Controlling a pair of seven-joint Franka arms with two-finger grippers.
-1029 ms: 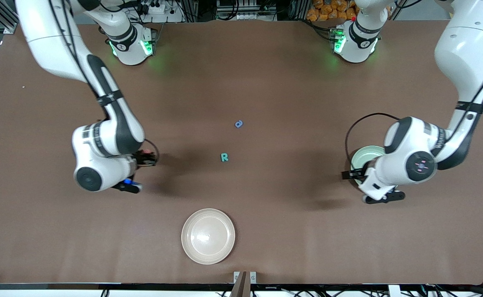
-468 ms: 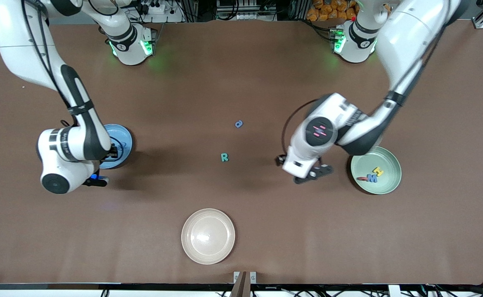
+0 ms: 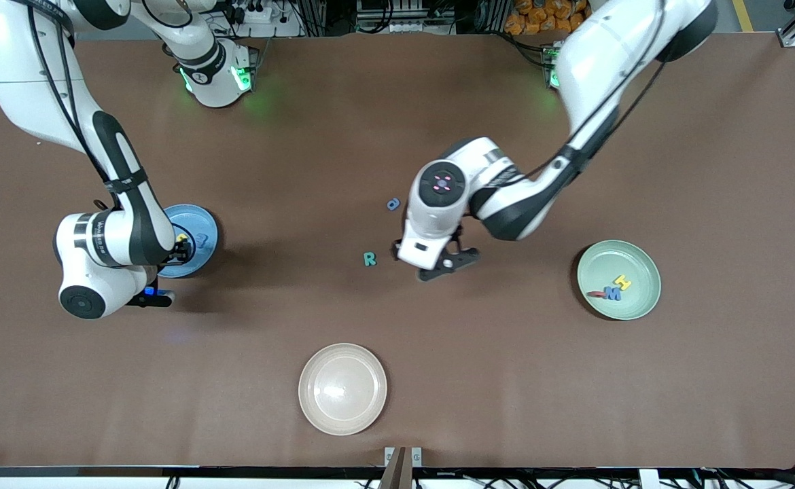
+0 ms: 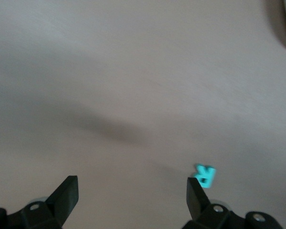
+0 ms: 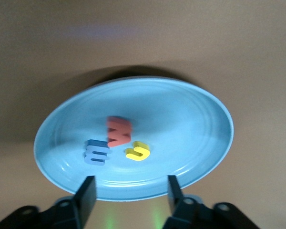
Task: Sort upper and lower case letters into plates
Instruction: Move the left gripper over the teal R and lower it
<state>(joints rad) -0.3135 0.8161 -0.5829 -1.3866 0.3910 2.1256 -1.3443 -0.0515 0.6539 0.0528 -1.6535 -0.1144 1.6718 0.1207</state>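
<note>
Teal letter R (image 3: 369,259) lay mid-table, well clear of every edge, with the left gripper (image 3: 446,262) hanging just beside it, fingers spread wide and empty. A blue letter (image 3: 393,204) sat nearby, closer to the robots' edge. To take the R cleanly, the jaws probably needed centring over it before descending. The right gripper (image 5: 130,193), fingers apart and holding nothing, hovered over the sky blue plate (image 3: 206,234) near the right arm's end, three letters inside. The mint green plate (image 3: 639,268) held three more.

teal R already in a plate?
No, the teal R lies on the bare table, between the blue plate and green plate.
</note>
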